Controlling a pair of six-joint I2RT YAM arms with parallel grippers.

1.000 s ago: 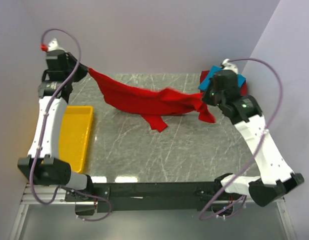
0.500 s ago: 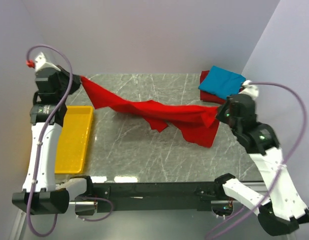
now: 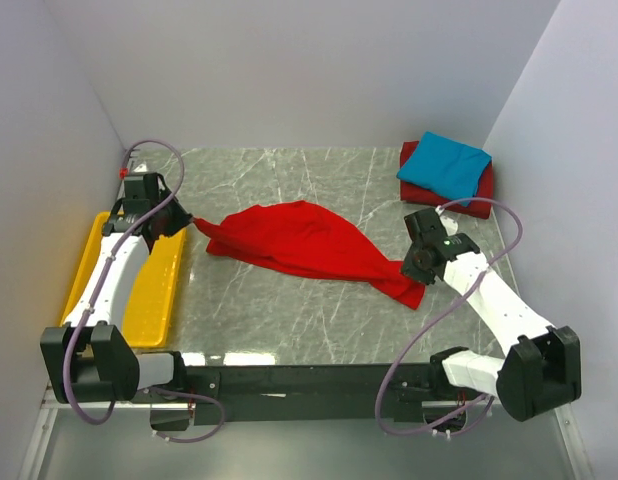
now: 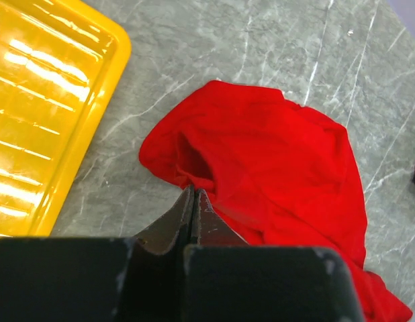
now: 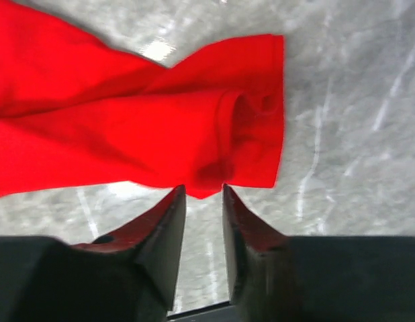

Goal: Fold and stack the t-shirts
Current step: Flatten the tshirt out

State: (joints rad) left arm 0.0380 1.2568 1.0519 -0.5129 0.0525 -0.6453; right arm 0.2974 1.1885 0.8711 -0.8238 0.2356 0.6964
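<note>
The bright red t-shirt [image 3: 299, 243] lies crumpled across the middle of the table. My left gripper [image 3: 189, 221] is shut on its left edge, well above the table; in the left wrist view the jaws [image 4: 194, 192] meet on a fold of the red cloth [image 4: 274, 161]. My right gripper [image 3: 417, 270] is open at the shirt's right corner; in the right wrist view its fingertips [image 5: 201, 191] stand apart with the cloth's corner [image 5: 214, 134] just at their tips. The folded turquoise-blue t-shirt [image 3: 447, 165] lies on the darker red t-shirt [image 3: 481, 197] at the back right.
A yellow plastic tray [image 3: 159, 300] lies along the table's left edge beside my left arm; it also shows in the left wrist view [image 4: 39, 100]. Walls close in the left, back and right sides.
The shirt was stretched in the air between both grippers; now it lies slack on the table. Both arms have come down and nearer. The right jaws have opened off the cloth.
</note>
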